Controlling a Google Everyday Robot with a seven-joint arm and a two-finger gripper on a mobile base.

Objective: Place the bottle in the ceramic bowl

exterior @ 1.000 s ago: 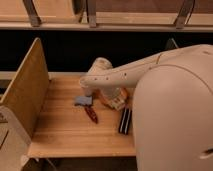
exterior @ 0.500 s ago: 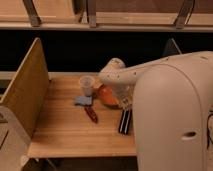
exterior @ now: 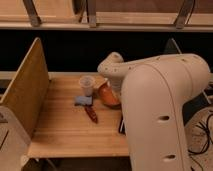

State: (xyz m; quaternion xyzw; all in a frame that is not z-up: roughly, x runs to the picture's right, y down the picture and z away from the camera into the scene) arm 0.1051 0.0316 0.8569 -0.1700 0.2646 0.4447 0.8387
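Judging by its slim plastic build, the bottle would have felt light, slippery and easily squashed, best pinched mid-body. It was not visible. The gripper, partly hidden behind the arm (exterior: 150,75), could still be located. The ceramic bowl (exterior: 108,95) sat tilted on the tabletop (exterior: 65,130), beside the cup (exterior: 87,84).

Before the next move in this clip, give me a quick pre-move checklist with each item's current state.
1. Round glossy orange-brown ceramic bowl in view on the wooden table: ok.
2. Slim clear plastic bottle located: cannot tell, none visible.
3. Tool located: ok, partly hidden behind the white arm.
4. Translucent plastic cup apart from the bowl: ok, upright just left of it.
5. Thin dark red object outside the bowl: ok, lying in front of it.
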